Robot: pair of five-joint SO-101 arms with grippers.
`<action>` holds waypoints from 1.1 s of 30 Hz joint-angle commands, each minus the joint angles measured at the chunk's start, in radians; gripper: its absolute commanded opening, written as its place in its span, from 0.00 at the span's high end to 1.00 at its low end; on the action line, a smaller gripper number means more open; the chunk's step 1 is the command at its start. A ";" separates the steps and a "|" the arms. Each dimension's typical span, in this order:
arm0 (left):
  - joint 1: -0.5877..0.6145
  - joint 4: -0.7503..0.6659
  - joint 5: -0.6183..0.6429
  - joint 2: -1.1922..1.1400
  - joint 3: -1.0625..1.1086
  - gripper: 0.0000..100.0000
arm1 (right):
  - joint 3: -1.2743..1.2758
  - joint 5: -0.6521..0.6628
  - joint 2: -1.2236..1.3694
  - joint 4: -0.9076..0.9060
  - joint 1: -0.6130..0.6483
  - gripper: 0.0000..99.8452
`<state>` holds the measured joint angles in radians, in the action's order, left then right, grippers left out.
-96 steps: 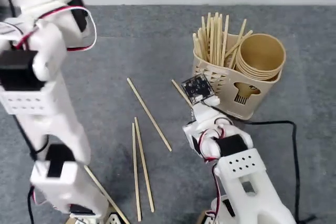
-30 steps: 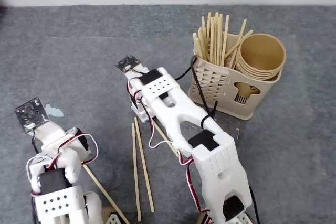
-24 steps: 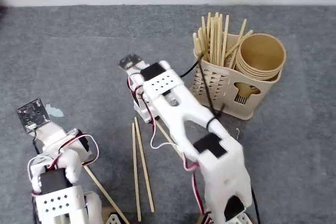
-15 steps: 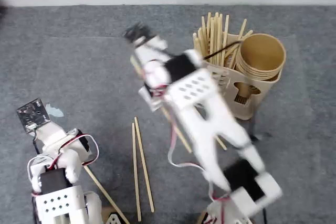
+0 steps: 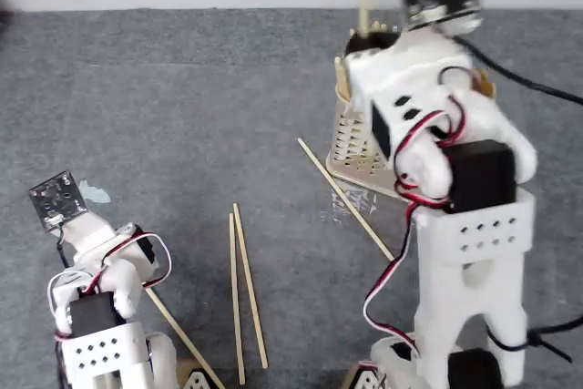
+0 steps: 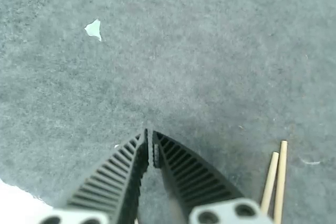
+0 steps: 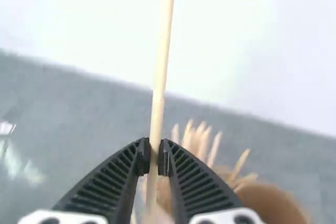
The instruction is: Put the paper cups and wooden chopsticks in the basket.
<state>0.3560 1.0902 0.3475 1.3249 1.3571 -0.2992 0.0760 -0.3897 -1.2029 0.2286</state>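
right gripper (image 7: pixel 153 163) clamped on upright chopstick (image 7: pixel 161 66) above basket (image 5: pixel 351 148). risk: it pivots in thin grip, catches basket rim, falls outside. left gripper (image 6: pixel 150 150) fingers together, empty.

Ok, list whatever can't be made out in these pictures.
Basket: high view, the right arm covers most of it; contents hidden.
Paper cups: right wrist view, blurred tan shape; number unclear.
Held chopstick: top cut off by the edge in high and right wrist views.
Loose chopstick: high view, one end behind the left arm.
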 commanded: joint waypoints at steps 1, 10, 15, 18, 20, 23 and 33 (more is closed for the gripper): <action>0.005 -0.035 -0.008 0.014 0.002 0.99 | 0.003 -0.028 -0.036 0.166 -0.053 0.99; 0.002 -0.048 -0.008 0.014 0.018 0.99 | 0.460 -0.055 -0.048 0.711 -0.119 0.99; 0.002 -0.054 -0.008 0.014 0.019 0.99 | 0.641 -0.054 -0.048 0.837 -0.120 0.99; 0.000 -0.054 -0.008 0.014 0.019 0.99 | 0.677 -0.049 -0.048 0.848 -0.131 0.99; 0.000 -0.054 -0.008 0.014 0.019 0.99 | 0.669 0.000 -0.050 0.812 -0.128 0.97; 0.000 -0.054 -0.008 0.014 0.019 0.99 | 0.592 0.028 -0.054 0.713 -0.128 0.89; 0.000 -0.054 -0.008 0.014 0.019 0.99 | 0.321 0.031 -0.220 0.168 -0.064 0.87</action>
<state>0.3560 1.0579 0.3475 1.3249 1.3786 0.0997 0.0928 -0.5324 -0.9037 0.1366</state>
